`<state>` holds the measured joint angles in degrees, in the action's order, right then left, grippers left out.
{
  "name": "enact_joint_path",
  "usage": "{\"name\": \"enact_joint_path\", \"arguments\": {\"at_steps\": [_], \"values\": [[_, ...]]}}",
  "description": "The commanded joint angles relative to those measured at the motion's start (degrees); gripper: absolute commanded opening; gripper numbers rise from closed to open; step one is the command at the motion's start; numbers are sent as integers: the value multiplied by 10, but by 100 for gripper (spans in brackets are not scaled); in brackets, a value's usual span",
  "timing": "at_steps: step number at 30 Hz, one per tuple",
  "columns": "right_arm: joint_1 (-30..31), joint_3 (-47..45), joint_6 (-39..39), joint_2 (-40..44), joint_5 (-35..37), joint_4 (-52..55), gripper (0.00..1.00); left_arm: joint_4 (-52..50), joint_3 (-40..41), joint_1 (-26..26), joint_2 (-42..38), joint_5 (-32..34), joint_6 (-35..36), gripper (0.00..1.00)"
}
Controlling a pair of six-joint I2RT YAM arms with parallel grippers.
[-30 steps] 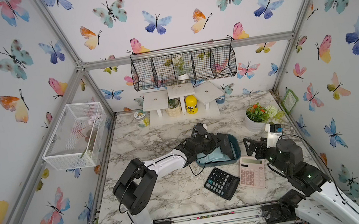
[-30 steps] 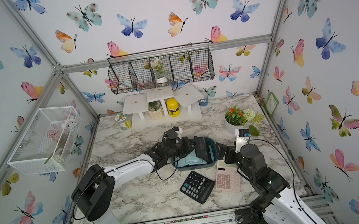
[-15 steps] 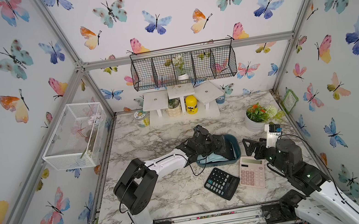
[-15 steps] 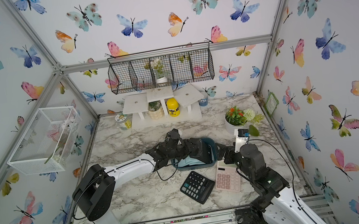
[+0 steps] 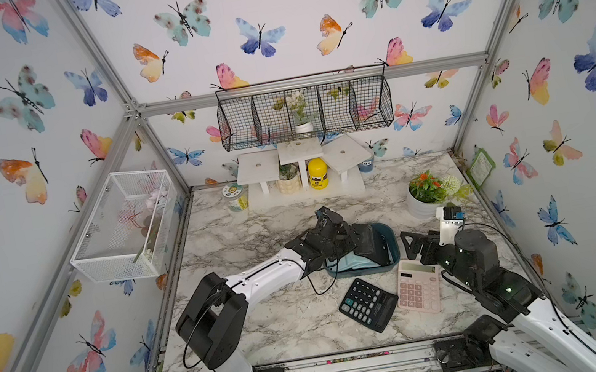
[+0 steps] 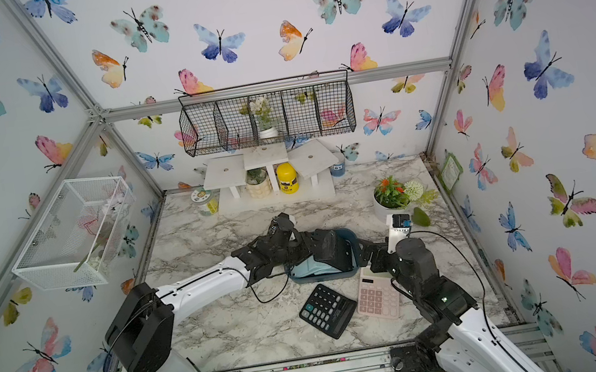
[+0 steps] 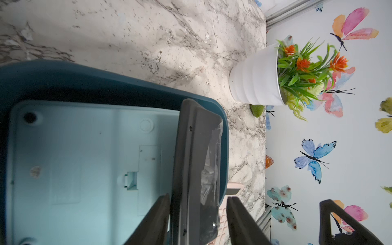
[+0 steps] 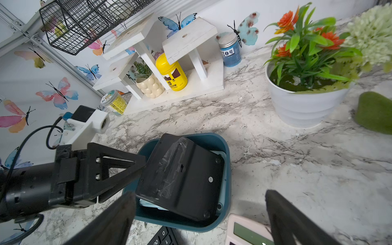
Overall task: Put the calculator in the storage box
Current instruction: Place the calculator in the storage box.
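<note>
Two calculators are sitting inside the storage box (image 5: 365,270), which is resting near the middle of the bench (image 5: 256,241), a little toward its right edge. A pale blue calculator (image 7: 84,159) is lying flat on the box floor with its back facing up. A dark calculator (image 8: 184,176), also back up and partly covered in clear film, is leaning tilted over it, with its lower end down toward the box wall nearest the right edge of the bench.

The left pincer (image 7: 198,196) is reaching over the box from the side of the bench's left edge. Its jaws are standing partly open on either side of the dark calculator's raised edge. In the left wrist view a thin gap is showing between one finger (image 7: 239,220) and the calculator, so the jaws are not clamping it.

The right pincer (image 8: 200,194) is hovering wide open and holding nothing, just beside the box's front-right corner and close to the display end of a pink calculator (image 5: 419,287). That pink calculator is lying face up toward the front-right corner of the bench. A black calculator (image 5: 366,304) is lying face up just beside it on its left, apart from the box. A white flower pot (image 5: 422,208) is standing near the right edge, behind the box.
</note>
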<state>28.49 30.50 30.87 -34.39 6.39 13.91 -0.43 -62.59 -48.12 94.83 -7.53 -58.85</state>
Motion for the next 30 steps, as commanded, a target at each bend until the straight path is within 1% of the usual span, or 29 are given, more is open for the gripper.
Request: {"name": "enact_joint_path", "arguments": {"at_steps": [1,12,16,20,24,27,30], "values": [[2,-9,8,-2,-15,-16,98,-9,13,-10,-9,14,12,47],[2,-3,1,-33,-45,-13,98,-9,23,-45,-10,14,10,43],[2,-3,1,-42,-56,-13,98,-35,18,-44,-22,44,25,43],[2,-4,-1,-44,-60,-12,98,-114,-39,-43,-22,74,76,44],[2,-7,0,-45,-64,-12,98,-197,-107,-35,8,103,120,45],[2,-6,0,-47,-67,-12,98,-229,-140,-24,45,83,143,47],[2,-6,-1,-48,-68,-7,98,-228,-150,-21,67,62,153,48]]}}
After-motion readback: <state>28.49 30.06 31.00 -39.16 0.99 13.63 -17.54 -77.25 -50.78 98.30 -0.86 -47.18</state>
